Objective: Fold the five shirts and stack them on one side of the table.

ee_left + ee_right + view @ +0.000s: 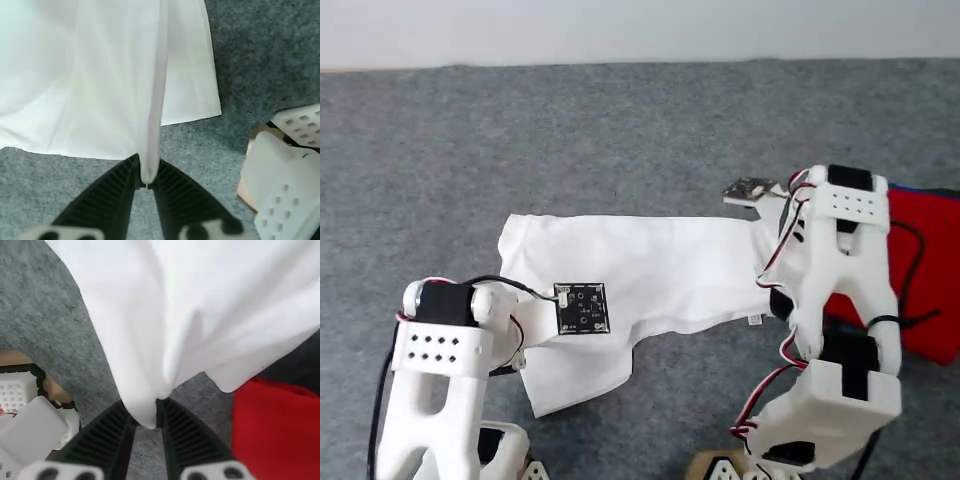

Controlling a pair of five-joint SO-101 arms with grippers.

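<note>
In the high view the left arm (440,350) is standing at 7 o'clock on the grey tabletop (620,130), its wrist hanging over the near edge of the white shirt (650,270). The left hand (145,182) is pinching closed on a raised ridge of that shirt, and the cloth is running up from between the jaws in a thin pleat.

The white shirt is lying across the middle of the tabletop, stretching from 9 o'clock toward 3 o'clock. A flap is trailing toward 6 o'clock beside the left arm. The shirt is looking partly gathered, not yet a neat rectangle.

At 4 o'clock the right arm (850,205) is bending over the shirt's other end. The right hand (147,422) is likewise clamping closed on a bunched corner of white cloth. Past it, at 3 o'clock by the tabletop's edge, a red shirt (935,280) is lying flat and seemingly folded. A dark cloth (300,362) is touching it; whether that is another shirt I cannot tell.

By my judgement the task is sitting in its early-to-middle part. The red shirt is looking like the start of the stack, and both hands are holding the white one mid-fold. Laying it on the pile and folding the other shirts are yet to come.
</note>
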